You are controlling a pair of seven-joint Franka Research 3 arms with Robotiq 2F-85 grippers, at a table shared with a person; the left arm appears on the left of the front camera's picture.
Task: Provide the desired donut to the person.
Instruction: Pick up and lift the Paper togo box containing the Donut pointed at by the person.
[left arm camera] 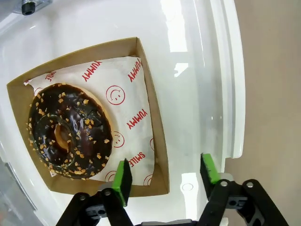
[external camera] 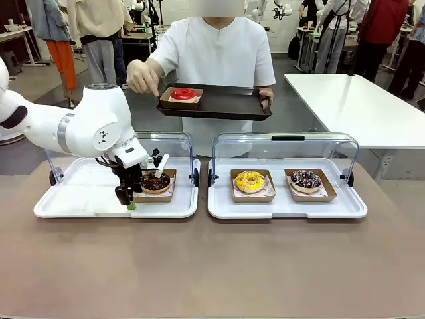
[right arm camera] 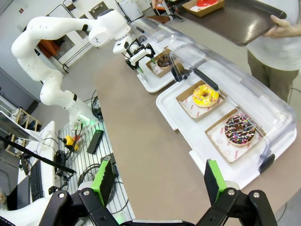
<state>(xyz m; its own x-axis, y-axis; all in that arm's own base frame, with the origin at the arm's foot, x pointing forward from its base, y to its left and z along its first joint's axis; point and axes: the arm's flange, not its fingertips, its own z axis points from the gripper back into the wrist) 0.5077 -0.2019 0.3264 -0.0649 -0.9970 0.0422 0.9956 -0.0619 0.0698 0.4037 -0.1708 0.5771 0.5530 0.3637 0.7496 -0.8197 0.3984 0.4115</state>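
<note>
A chocolate donut with nut bits (external camera: 155, 181) (left arm camera: 68, 129) lies in a brown paper box (left arm camera: 150, 94) on the left white tray (external camera: 80, 199). My left gripper (external camera: 128, 198) (left arm camera: 164, 175) is closing, low over that tray, with the box's near corner wall between its green pads. The person (external camera: 219, 46) in white stands across the table and holds a dark serving tray (external camera: 226, 107) that carries a red donut (external camera: 184, 94) in its box. One of the person's hands (external camera: 143, 76) hovers at the tray's left end. My right gripper (right arm camera: 158, 181) is open, high above the table's end.
The right white tray (external camera: 285, 207) holds a yellow donut (external camera: 250, 181) (right arm camera: 205, 95) and a sprinkled chocolate donut (external camera: 305, 179) (right arm camera: 240, 128). Both trays' clear lids (external camera: 285, 147) stand raised at the back. A white table (external camera: 358, 100) stands at the back right. Bare brown tabletop (external camera: 212, 266) lies in front.
</note>
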